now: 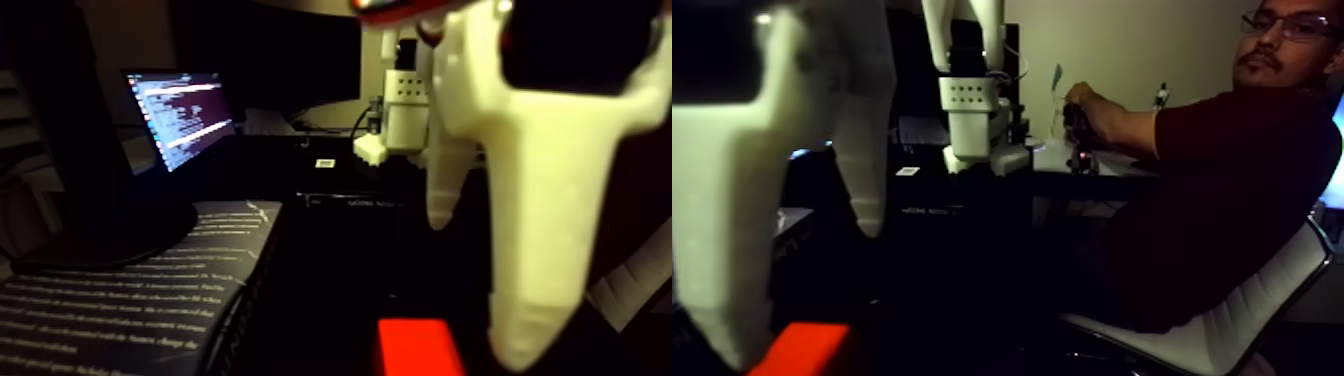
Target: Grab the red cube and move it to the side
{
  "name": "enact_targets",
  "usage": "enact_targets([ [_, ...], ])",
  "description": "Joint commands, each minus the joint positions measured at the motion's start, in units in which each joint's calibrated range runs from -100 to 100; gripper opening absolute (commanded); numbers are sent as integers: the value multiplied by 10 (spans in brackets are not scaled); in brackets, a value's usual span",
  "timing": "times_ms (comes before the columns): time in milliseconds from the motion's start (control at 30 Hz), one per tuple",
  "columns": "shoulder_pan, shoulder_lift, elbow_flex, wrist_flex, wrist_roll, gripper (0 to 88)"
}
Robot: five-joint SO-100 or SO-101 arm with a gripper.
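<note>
Your gripper (480, 290): off-white matte plastic, two tapering fingers (540, 250) with rounded tips, broad one nearer lens, slimmer behind. Black motor block sits above. Pale boxy base (405, 115), dotted holes, thin cables alongside.

Dim room, lit screen, seated person

A laptop (180, 115) glows at ten o'clock on the dark tabletop (330, 235); a pale wall (1120, 45) stands at one o'clock; a person (1230, 170) sits on a white chair (1250, 320) at three.
</note>
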Motion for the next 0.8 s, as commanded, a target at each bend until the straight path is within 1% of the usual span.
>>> enact_targets([
  [0, 6, 9, -23, -4, -2, 354],
  [400, 6, 49, -30, -35, -2, 347],
  [500, 5, 50, -23, -60, -2, 347],
  [767, 3, 72, -29, -69, -2, 347],
])
